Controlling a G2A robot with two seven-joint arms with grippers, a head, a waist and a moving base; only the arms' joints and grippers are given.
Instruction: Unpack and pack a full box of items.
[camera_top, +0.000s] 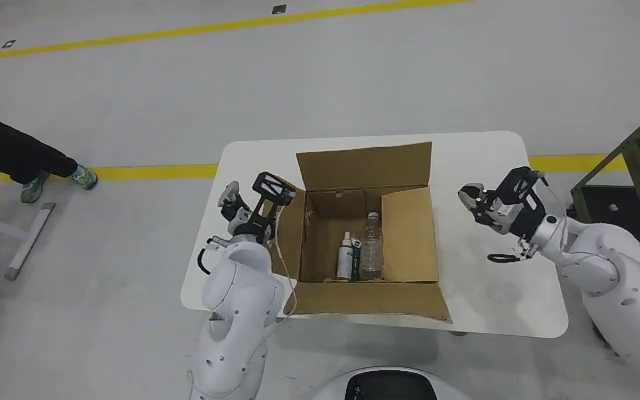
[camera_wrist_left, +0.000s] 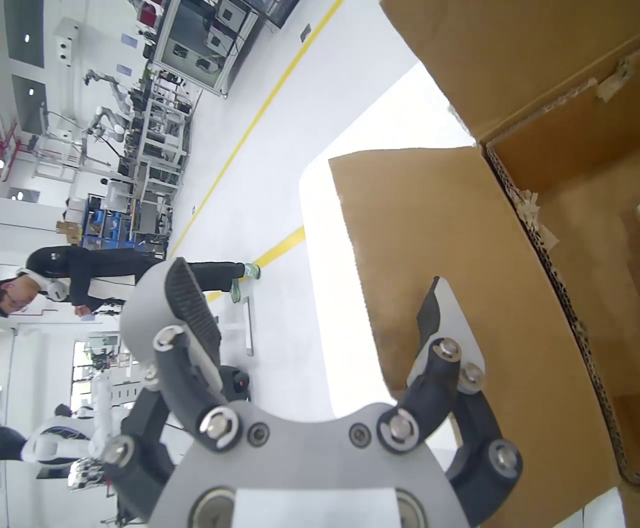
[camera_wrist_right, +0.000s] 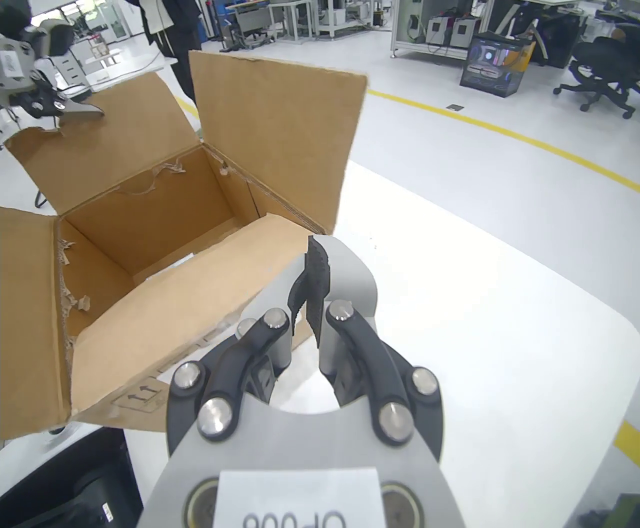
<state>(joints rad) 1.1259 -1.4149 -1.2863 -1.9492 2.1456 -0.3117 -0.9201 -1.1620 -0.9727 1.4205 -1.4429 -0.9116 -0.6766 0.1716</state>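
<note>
Box flaps (camera_top: 365, 165) splay wide to expose 2 bottles (camera_top: 372, 248); left tool (camera_wrist_left: 310, 290), spread, moves above the adjacent flap (camera_wrist_left: 450, 240); right tool (camera_wrist_right: 312, 272) closed, empty.

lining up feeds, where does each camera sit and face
Top view: overhead, looking down at table and box; left arm, right arm show.
Left wrist view: on that wrist, facing a box flap; open left pincer shows.
Right wrist view: on that wrist, facing across the box; shut right pincer shows.
Wrist views share the box.
</note>
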